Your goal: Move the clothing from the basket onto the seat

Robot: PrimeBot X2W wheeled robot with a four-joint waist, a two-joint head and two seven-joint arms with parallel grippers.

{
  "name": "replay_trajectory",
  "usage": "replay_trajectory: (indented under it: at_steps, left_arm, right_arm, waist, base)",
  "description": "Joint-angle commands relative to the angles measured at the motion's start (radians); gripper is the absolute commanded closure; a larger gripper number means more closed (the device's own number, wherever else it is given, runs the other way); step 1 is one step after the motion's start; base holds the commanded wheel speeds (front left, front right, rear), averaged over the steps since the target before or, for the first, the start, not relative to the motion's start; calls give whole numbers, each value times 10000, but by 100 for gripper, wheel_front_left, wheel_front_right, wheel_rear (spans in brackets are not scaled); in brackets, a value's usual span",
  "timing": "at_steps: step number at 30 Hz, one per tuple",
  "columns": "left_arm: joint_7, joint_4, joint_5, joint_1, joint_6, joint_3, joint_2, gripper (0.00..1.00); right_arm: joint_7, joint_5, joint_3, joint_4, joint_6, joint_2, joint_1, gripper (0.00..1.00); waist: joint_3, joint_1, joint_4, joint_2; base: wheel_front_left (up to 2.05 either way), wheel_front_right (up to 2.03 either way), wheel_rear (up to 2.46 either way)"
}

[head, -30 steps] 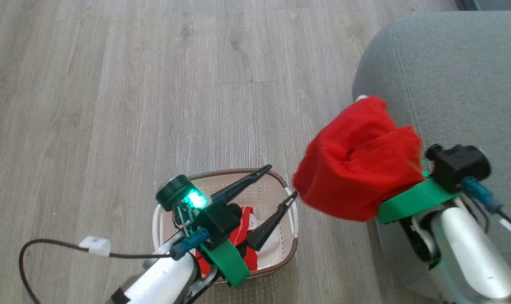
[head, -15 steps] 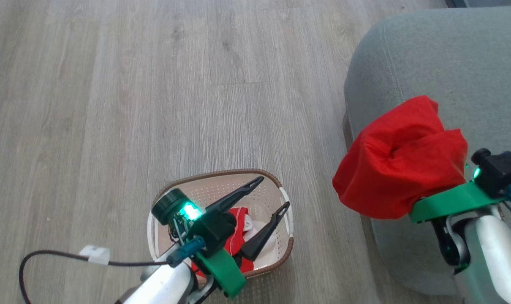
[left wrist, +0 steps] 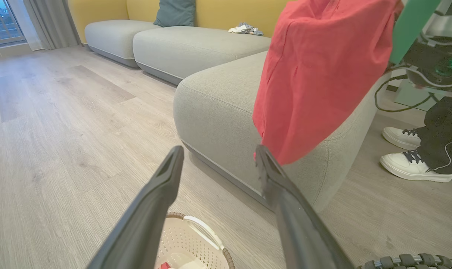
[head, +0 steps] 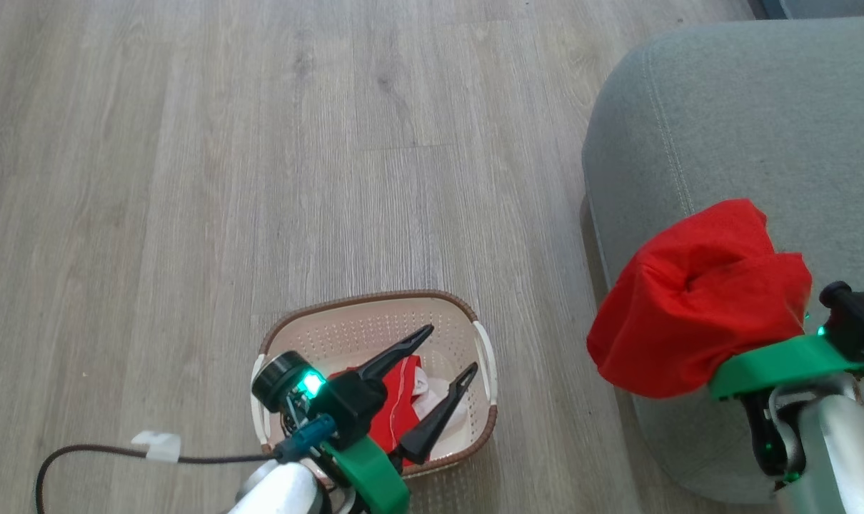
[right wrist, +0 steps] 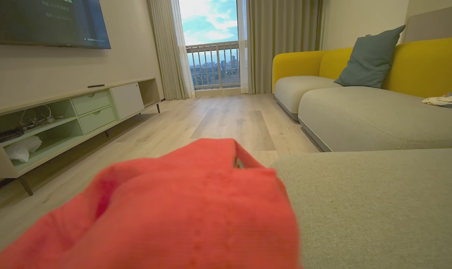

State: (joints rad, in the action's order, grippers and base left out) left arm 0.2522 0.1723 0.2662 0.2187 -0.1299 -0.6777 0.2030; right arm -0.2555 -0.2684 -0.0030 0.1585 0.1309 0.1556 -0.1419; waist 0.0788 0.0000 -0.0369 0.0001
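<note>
The floor [head: 189, 178] lay bare and wide to the left of and beyond the basket, giving plenty of room to swing an arm. The grey seat [head: 760, 107] took up the right side, its rounded corner and stitched seam nearest the robot, and most of its top was bare for laying things down. One red garment [head: 689, 343] hung bunched over the seat's front edge, part of it over the cushion and part past the rim above the floor, so it seemed carried but not yet set down. The right claw [head: 696, 278] was buried in that cloth and shut on it, its fingers hidden. The basket [head: 375, 294] stood on the floor well apart from the seat, with red and white clothing [head: 396, 421] left in its near half. The left claw [head: 450, 348] hovered above the basket with its fingers spread and nothing between them. By this showing the task looked partly done: one piece almost delivered, at least one more to fetch. In the left wrist view a person's white shoes [left wrist: 412, 166] stood near the seat's end, an edge to stay clear of.
</note>
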Motion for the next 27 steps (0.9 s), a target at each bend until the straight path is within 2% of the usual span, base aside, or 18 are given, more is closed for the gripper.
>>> replay_trajectory:
  at_steps: [1,17,27]
  left_arm:
    - [95,-276,94,195,-8,368,-27,0]
    - [95,-246,92,-54,-8,654,-107,0]
    - [95,-354,-7,-105,-8,662,-126,0]
  right_arm:
    - [-63,-84,104,-290,-2,-46,-134,100]
    - [-63,-73,62,-252,-2,-50,-268,100]
    - [-63,188,164,-435,-2,104,-374,100]
  waist:
    - [-28,0,11,-1]
    - [9,0,-86,-1]
    - [-6,0,-758,-1]
  base:
    - [0,0,0]
    - [0,0,0]
    - [0,0,0]
